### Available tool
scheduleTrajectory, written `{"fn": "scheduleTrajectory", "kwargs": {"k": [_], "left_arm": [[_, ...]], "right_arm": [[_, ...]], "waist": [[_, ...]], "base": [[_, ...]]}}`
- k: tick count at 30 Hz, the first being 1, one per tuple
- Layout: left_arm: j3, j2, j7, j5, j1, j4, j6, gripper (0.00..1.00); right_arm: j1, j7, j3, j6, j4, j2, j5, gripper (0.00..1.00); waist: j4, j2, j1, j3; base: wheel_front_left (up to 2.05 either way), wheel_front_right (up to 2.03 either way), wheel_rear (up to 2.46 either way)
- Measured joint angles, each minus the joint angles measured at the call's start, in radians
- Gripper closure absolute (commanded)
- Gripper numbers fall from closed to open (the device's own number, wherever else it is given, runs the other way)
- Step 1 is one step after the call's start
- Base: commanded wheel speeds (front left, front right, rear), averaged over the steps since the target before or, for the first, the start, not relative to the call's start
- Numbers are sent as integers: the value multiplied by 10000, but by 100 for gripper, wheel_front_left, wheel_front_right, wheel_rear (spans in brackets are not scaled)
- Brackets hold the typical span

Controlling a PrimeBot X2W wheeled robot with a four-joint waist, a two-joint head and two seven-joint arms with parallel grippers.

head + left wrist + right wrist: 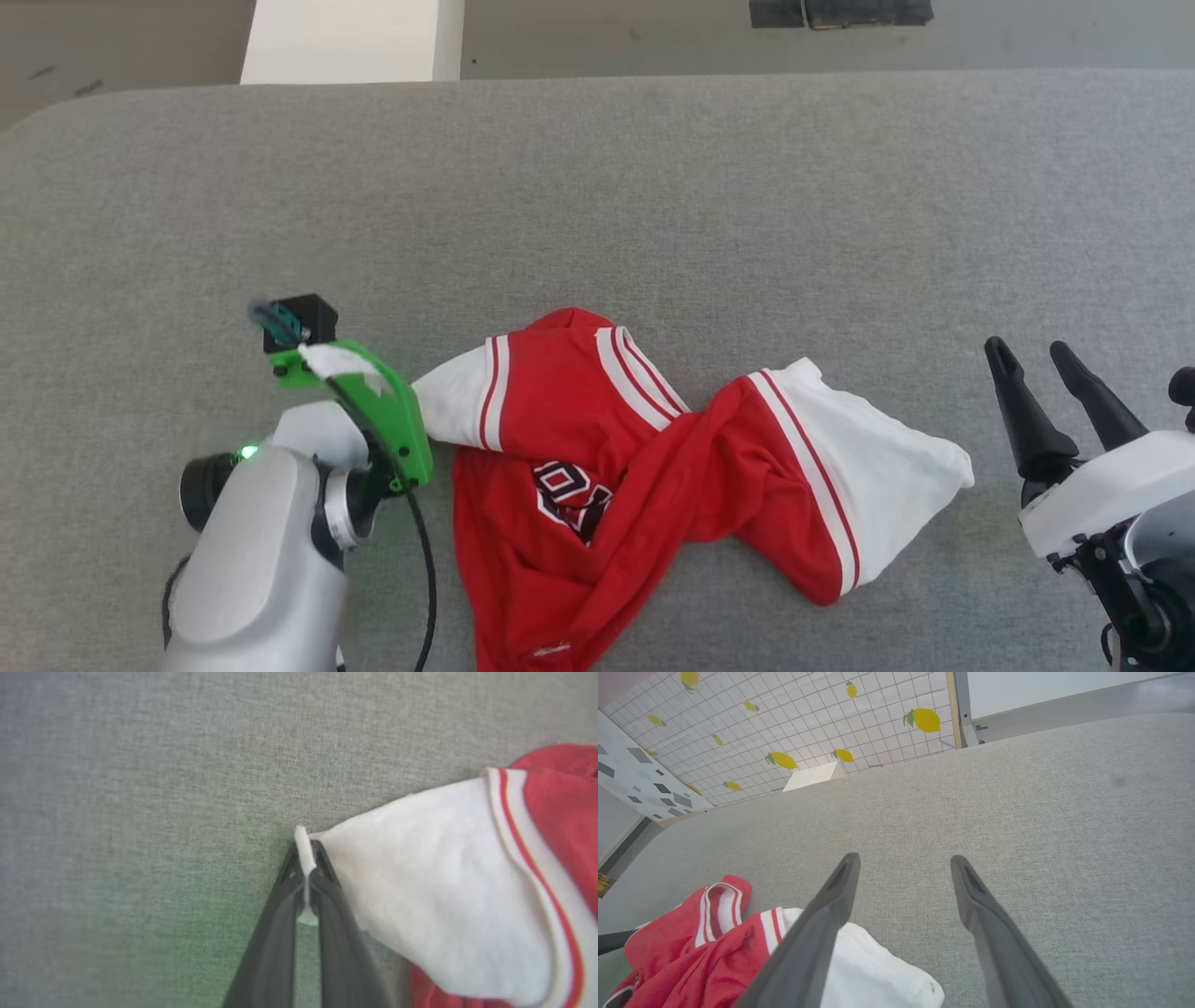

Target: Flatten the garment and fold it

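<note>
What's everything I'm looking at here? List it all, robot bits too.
garment: one, red with white sleeves and striped trim, crumpled on the near middle of the table.
table: one, grey fabric top, under everything.
white block: one, white, beyond the table's far edge, towards the left.
dark object: one, black, beyond the far edge; too cropped to identify.
lemon-print panel: one, white grid with yellow lemons, behind the table in the right wrist view.
left tool: one, dark fingers, shut on the edge of the garment's white sleeve.
right tool: one, dark fingers, open, to the right of the garment.
</note>
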Motion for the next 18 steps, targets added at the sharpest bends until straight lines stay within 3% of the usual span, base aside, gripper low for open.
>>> {"fn": "scheduleTrajectory", "kwargs": {"k": [4,12,18], "left_arm": [[420,-105,-692,-199,683,-995,115,100],[834,-389,-1979,-345,1837,-2940,464,100],[681,-650,-2197,-468,2179,-3490,587,100]], "right_arm": [[38,343,10,0,-67,-46,-397,0],[788,3183,284,0,-541,-173,-1582,0],[709,3904,420,0,-412,-211,-2190,0]], "waist": [[99,0,0,-193],[207,0,1,-261],[236,0,0,78]], "base": [[0,0,0],[0,0,0],[0,0,0]]}}
